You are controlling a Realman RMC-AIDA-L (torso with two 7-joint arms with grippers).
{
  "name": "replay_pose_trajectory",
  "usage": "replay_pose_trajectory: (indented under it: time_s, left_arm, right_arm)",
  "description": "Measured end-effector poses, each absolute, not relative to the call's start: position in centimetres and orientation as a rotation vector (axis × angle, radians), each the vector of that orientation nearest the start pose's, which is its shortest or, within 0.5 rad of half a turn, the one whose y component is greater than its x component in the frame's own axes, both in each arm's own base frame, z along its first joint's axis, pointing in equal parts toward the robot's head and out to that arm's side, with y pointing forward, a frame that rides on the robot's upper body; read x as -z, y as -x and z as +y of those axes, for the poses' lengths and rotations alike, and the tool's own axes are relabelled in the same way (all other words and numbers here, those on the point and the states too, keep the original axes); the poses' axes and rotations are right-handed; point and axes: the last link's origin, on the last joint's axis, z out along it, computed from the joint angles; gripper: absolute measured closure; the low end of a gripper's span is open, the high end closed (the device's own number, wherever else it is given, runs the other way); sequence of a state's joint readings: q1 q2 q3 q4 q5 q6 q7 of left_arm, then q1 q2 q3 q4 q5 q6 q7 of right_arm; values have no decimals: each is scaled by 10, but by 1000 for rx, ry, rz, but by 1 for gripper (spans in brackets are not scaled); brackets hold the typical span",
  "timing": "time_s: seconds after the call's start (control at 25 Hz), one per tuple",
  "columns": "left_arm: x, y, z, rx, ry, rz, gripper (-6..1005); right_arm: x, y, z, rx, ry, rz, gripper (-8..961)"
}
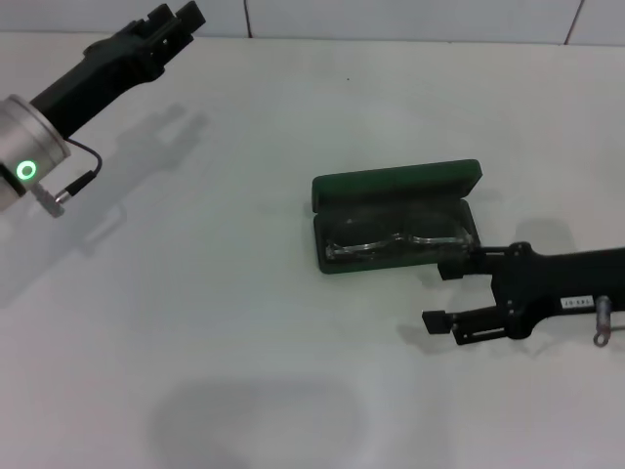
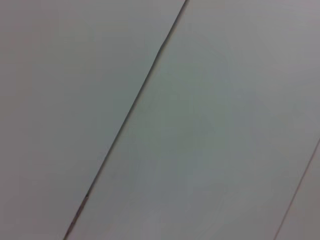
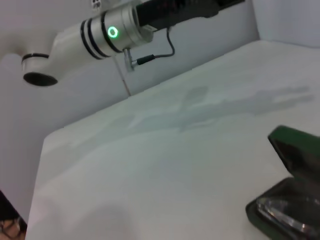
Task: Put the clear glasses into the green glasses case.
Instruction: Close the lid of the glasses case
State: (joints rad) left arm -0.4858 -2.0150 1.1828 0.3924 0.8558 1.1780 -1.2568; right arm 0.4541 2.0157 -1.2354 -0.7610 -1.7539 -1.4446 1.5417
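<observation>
While the green glasses case (image 1: pixel 395 220) lies open on the white desk (image 1: pixel 225 322), the clear glasses (image 1: pixel 395 239) rest inside its tray. The right gripper (image 1: pixel 441 291) sits just beside the case's right end, jaws spread and holding nothing. The left gripper (image 1: pixel 181 21) hangs far from the case, by the desk's back edge; its jaws stand part open.

Soft, even light falls from overhead on the white table (image 1: pixel 195 293), with no hard glare. The left arm (image 1: pixel 88 78) throws a pale, blurred double shadow toward 5 o'clock of itself. A wide, faint shadow lies at 6 o'clock in the head view. The left wrist view is dim, grey and flat. In the right wrist view the green glasses case (image 3: pixel 292 190) looks soft-edged.
</observation>
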Motion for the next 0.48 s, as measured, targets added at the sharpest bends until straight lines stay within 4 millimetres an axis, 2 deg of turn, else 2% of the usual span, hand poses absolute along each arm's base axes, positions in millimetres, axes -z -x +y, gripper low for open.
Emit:
replay_pose_trajectory:
  time_s: [0.2, 0.48]
  left_arm:
    - [-17, 271, 383, 1146, 1976, -935, 457]
    - [-12, 269, 384, 1111, 1985, -892, 457]
  right_arm:
    - [37, -255, 310, -598, 2890, 758, 113]
    - [46, -259, 317, -654, 2811, 875, 113]
